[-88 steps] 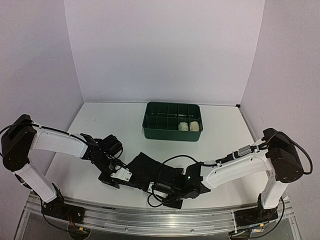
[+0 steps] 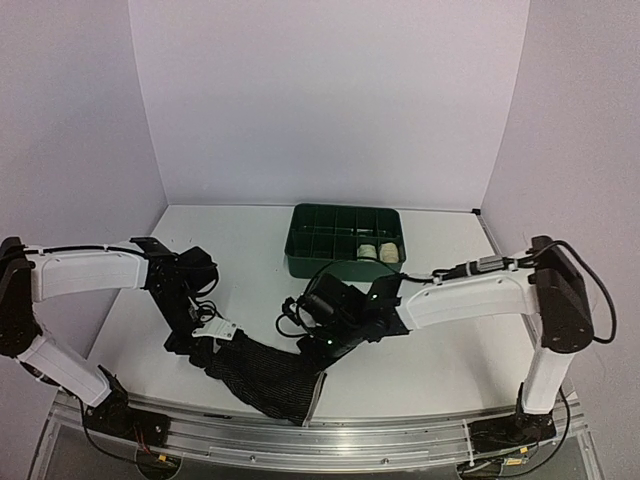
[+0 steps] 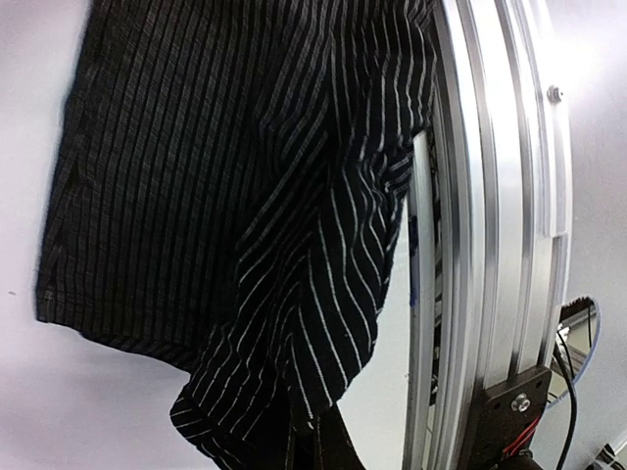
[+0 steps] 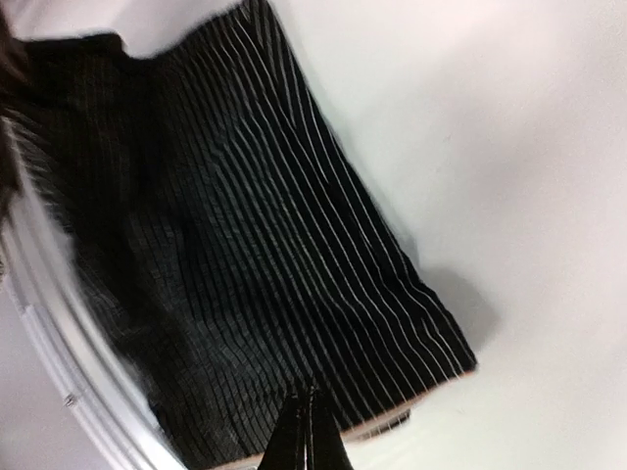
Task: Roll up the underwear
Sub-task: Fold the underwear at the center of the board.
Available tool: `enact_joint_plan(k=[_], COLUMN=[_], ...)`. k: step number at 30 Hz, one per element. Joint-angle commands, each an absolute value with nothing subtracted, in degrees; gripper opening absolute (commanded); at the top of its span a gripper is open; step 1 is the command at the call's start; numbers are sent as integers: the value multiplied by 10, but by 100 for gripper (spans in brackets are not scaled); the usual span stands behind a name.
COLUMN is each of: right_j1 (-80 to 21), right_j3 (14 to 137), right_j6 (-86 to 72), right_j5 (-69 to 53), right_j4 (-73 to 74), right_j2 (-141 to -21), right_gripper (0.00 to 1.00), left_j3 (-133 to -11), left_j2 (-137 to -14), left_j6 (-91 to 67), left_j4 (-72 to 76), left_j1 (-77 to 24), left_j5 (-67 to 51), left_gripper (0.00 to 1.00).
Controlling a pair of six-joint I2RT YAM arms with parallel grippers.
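Note:
A black underwear garment with thin white stripes [image 2: 265,370] lies stretched near the table's front edge. It fills the left wrist view [image 3: 245,196] and the right wrist view [image 4: 245,294]. My left gripper [image 2: 207,338] is shut on its left corner, with the fingers low in its own view [image 3: 312,446]. My right gripper [image 2: 318,348] is shut but empty, just above the cloth near its right edge [image 4: 307,431]. Two pale rolled cloth pieces [image 2: 377,252] sit in the green tray's right front compartments.
The green divided tray [image 2: 310,262] stands at the back middle of the white table. An aluminium rail [image 2: 350,435] runs along the front edge, close to the garment, and shows in the left wrist view [image 3: 490,196]. Purple walls enclose three sides.

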State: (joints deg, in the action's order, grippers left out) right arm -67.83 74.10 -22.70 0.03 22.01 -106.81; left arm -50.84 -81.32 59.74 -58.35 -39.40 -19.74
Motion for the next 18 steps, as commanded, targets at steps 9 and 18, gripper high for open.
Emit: enact_joint_plan(k=[9,18], right_j1=[-670,-642], right_j3=[698,655], right_j6=[-299,-278], right_j5=[-107,-196], right_j4=[162,149], right_j2=[-1194,-1233], right_gripper=[0,0], left_j3=[-624,-718], left_j2=[-857,-1004], left_j6=[570,518], left_j4=[-656,-658], left_j1=[-388,-355], left_j5=[-283,-304], left_gripper=[0,0])
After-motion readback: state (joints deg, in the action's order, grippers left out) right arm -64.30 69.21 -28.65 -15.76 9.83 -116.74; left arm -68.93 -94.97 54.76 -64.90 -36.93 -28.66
